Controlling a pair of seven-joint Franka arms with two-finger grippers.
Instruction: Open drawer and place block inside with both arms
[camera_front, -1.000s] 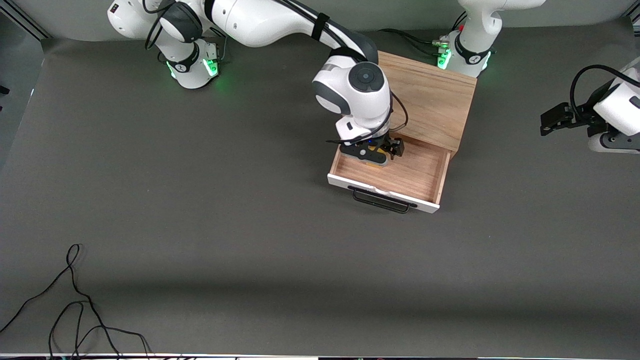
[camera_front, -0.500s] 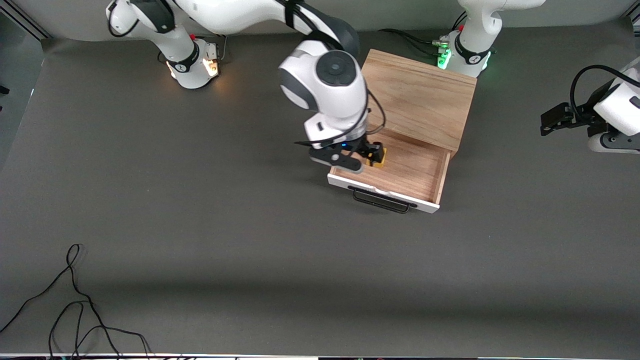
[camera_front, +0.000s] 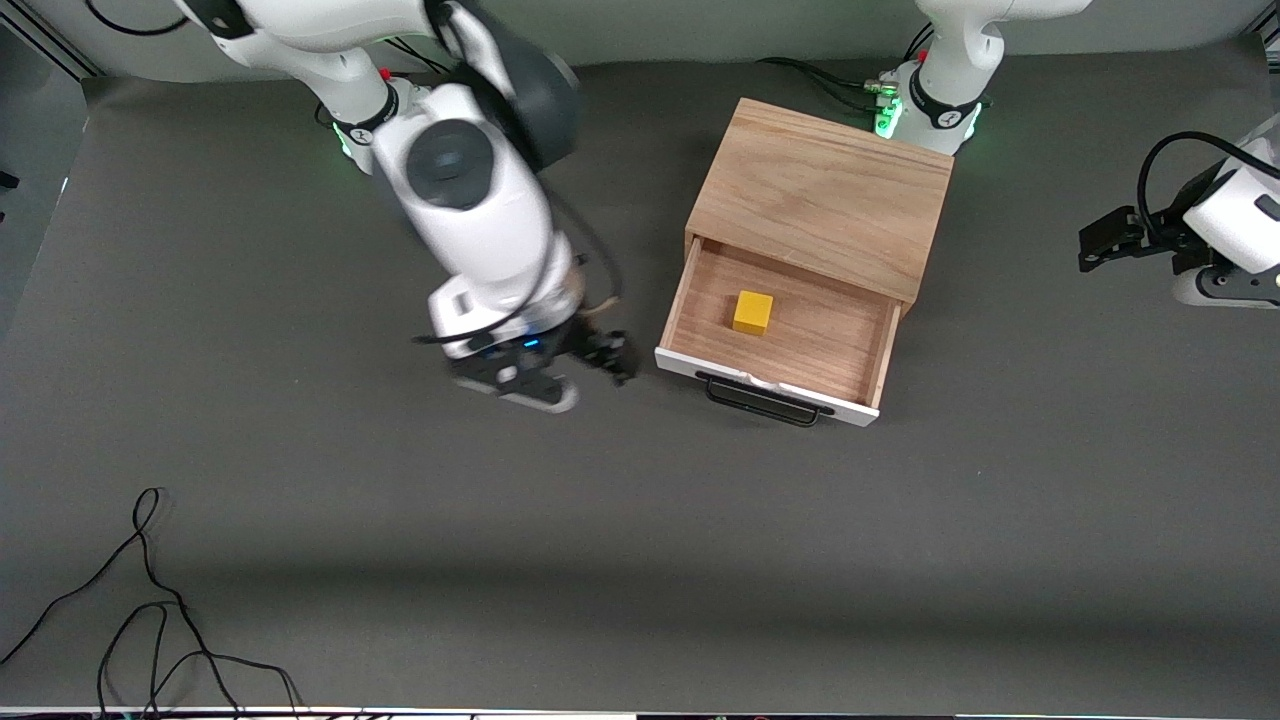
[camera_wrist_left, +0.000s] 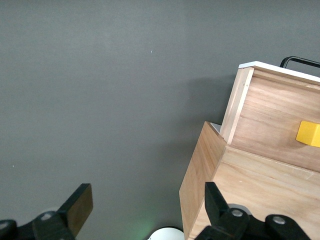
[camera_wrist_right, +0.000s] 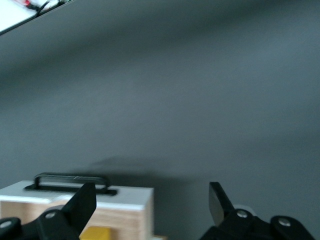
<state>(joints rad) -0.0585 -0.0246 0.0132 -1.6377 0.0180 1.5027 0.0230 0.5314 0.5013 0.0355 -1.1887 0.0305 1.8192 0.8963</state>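
The drawer (camera_front: 790, 345) is pulled out of the oak-grain box (camera_front: 820, 195), its white front and black handle (camera_front: 765, 400) facing the front camera. The yellow block (camera_front: 752, 311) rests on the drawer floor, touched by nothing. My right gripper (camera_front: 605, 358) hangs open and empty over bare table beside the drawer, toward the right arm's end. Its wrist view shows the gripper (camera_wrist_right: 151, 202), the handle (camera_wrist_right: 70, 178) and the block (camera_wrist_right: 97, 233). My left gripper (camera_front: 1095, 240) waits open and empty at the left arm's end. The left wrist view shows this gripper (camera_wrist_left: 147, 205), the box (camera_wrist_left: 240, 205) and the block (camera_wrist_left: 309, 133).
A loose black cable (camera_front: 150, 600) lies on the grey table mat near the front camera, at the right arm's end. The arm bases (camera_front: 925, 105) glow green along the table edge farthest from that camera.
My right gripper has pulled up and out of the drawer and swung toward the right arm's end, open all along. The block stays on the drawer floor. The left arm has not moved.
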